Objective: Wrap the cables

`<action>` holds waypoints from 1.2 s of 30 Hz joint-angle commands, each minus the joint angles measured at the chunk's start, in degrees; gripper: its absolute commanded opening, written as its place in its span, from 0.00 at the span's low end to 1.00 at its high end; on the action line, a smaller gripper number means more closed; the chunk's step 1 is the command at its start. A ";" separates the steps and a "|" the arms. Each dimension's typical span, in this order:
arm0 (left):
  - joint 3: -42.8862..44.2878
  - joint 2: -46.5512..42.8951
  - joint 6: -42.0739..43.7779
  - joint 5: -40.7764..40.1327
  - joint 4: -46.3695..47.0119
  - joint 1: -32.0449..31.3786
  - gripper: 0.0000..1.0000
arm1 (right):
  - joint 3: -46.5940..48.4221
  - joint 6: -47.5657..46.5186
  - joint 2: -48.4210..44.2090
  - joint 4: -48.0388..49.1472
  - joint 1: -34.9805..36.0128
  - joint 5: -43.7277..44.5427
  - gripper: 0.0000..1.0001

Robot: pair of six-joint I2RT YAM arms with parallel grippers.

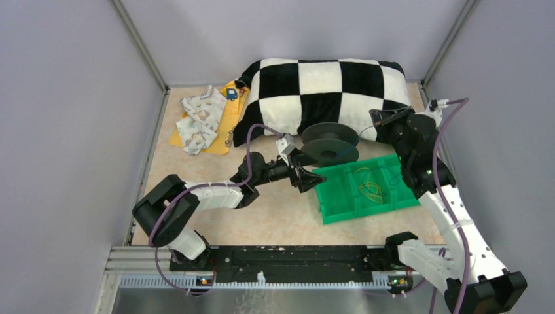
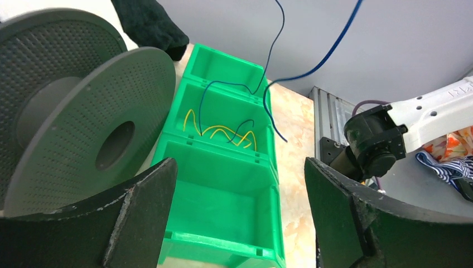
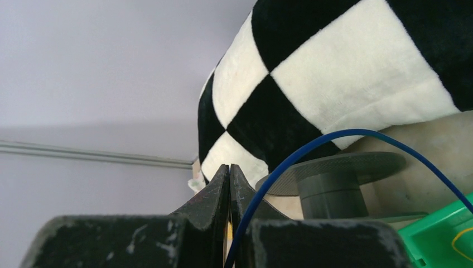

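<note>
Beige tabletop, grey walls. Spool (image 1: 330, 144) sits at green tray's (image 1: 340, 203) far-left corner. Left gripper (image 2: 240, 164) spread beside spool. Right gripper (image 3: 229, 170) pressed together, pinching blue cable (image 3: 334, 137). Risk: slack loop snags tray wall and pulls free.

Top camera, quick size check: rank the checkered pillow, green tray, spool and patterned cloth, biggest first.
1. checkered pillow
2. green tray
3. spool and patterned cloth look about alike; the spool stands taller, nearer the camera, so I won't rank those two.
</note>
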 commanded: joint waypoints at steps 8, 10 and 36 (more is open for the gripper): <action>1.32 3.87 1.22 0.35 12.57 -3.28 0.91 | 1.65 3.41 -0.28 5.56 -0.88 -3.60 0.00; 1.53 4.87 0.85 0.19 13.93 -4.03 0.91 | 1.25 3.66 -0.37 5.80 -0.90 -3.63 0.00; 12.38 21.07 -6.82 -4.97 27.02 -8.21 0.78 | -2.91 9.32 -1.33 10.53 -1.65 -8.89 0.00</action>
